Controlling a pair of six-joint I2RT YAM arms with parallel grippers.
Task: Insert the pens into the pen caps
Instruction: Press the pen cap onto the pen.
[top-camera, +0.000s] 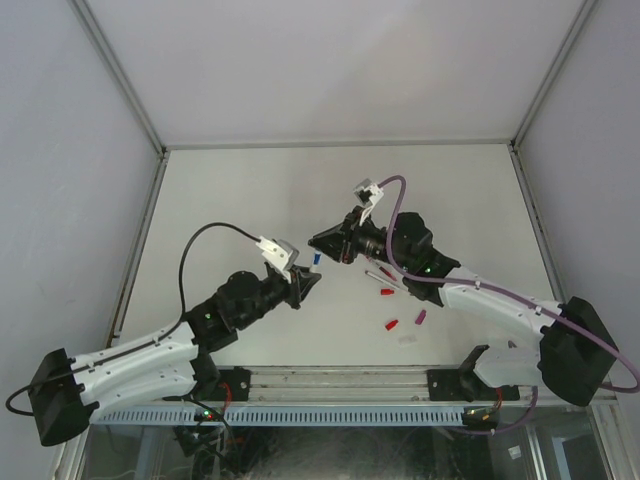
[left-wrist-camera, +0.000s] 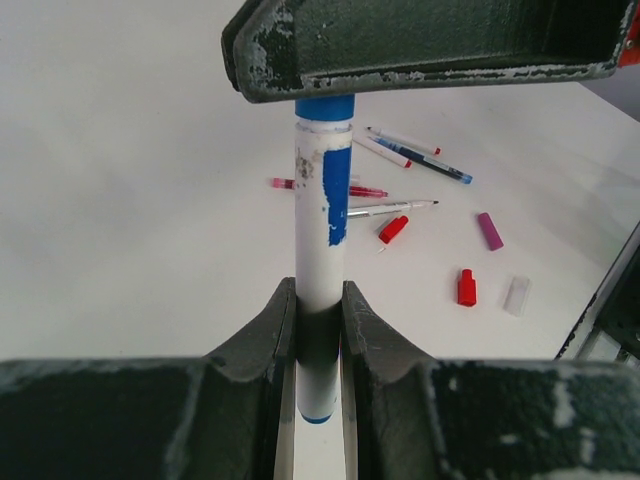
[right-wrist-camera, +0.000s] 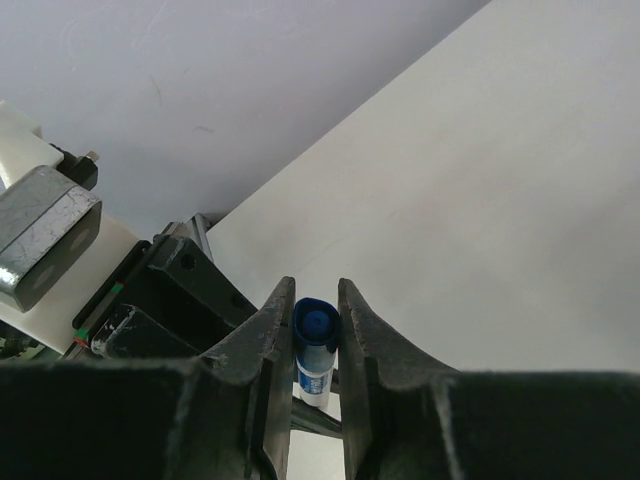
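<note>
A white pen with blue markings is clamped by its barrel in my left gripper, held well above the table. Its far end carries a blue pen cap, and my right gripper is shut on that cap from the opposite side. In the top view the two grippers, left and right, meet tip to tip with the blue pen between them. Several more pens lie loose on the table, with red caps and a magenta cap.
A clear cap lies beside the red one. In the top view the loose pens lie mid-table by the right gripper, and a red cap and a magenta cap lie in the open, nearer the table's front rail.
</note>
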